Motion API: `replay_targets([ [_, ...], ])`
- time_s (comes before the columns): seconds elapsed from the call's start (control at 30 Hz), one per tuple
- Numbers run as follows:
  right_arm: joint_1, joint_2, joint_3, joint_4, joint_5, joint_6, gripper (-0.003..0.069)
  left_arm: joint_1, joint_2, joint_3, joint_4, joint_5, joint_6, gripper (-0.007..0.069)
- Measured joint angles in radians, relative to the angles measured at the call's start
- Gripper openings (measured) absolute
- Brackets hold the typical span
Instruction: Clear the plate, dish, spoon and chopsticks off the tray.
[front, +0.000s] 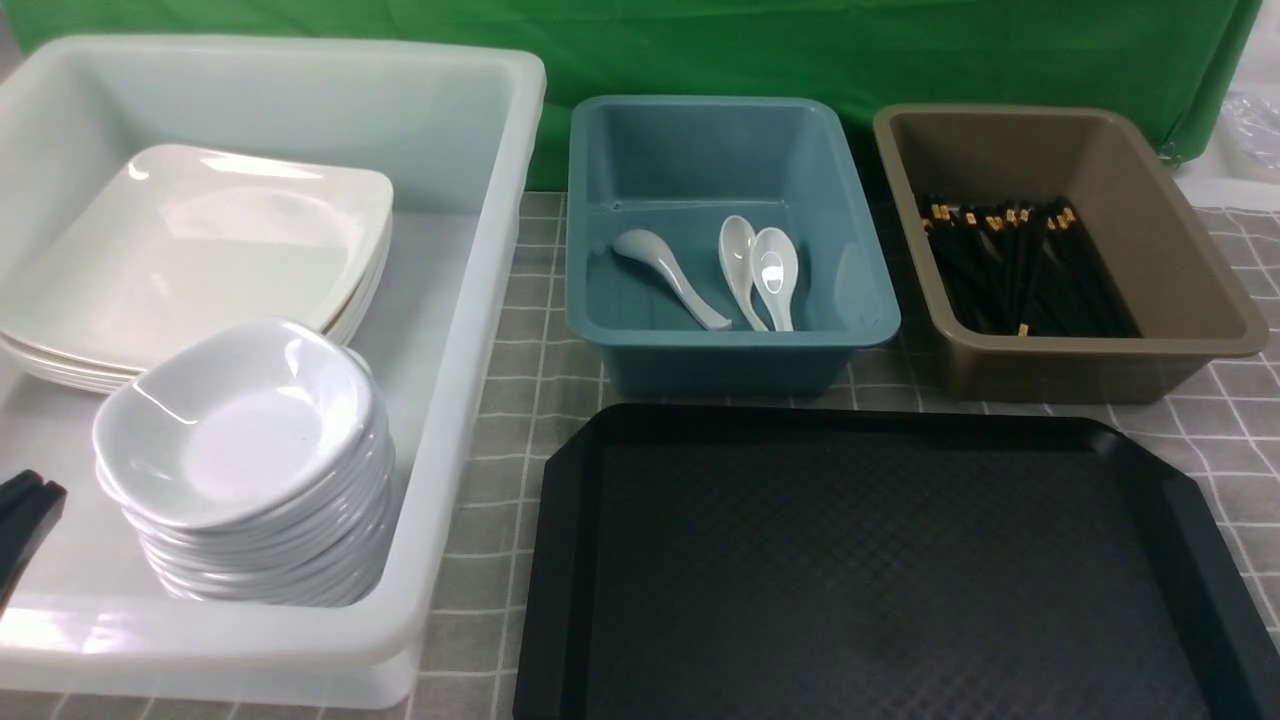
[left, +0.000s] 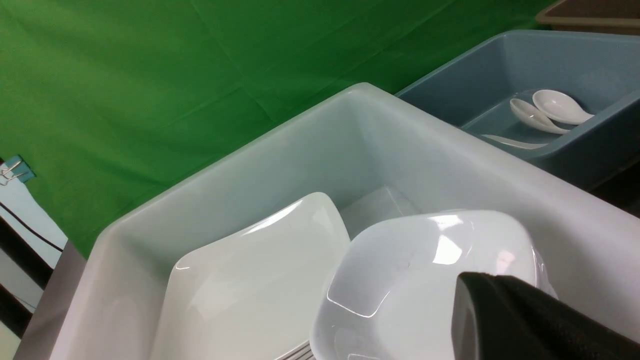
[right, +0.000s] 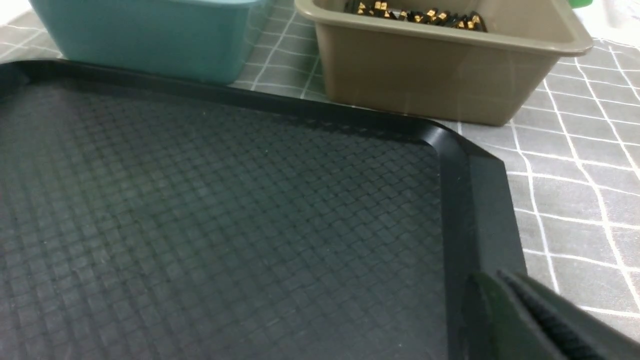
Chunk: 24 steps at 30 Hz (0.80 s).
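The black tray (front: 870, 580) lies bare at the front; its diamond floor and rim also show in the right wrist view (right: 200, 200). A stack of large white square plates (front: 200, 250) and a stack of small dishes (front: 240, 430) sit in the white bin (front: 480, 300). Three white spoons (front: 760, 270) lie in the teal bin (front: 850, 200). Black chopsticks (front: 1020, 265) lie in the brown bin (front: 1180, 250). My left gripper (front: 25, 510) is shut and empty to the left of the dish stack (left: 410, 280), its tip (left: 467, 280) not over it. My right gripper (right: 492, 277) is shut and empty over the tray's right rim.
The three bins stand side by side behind and to the left of the tray on a grey checked cloth (front: 500, 420). A green backdrop (front: 800, 50) closes off the far side.
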Motion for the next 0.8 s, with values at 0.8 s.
replay_targets([
  [0.8, -0.001, 0.000, 0.000, 0.000, 0.001, 0.000, 0.0076, 0.115, -0.102, 0.013, 0.267, -0.098, -0.631, 0.0011],
])
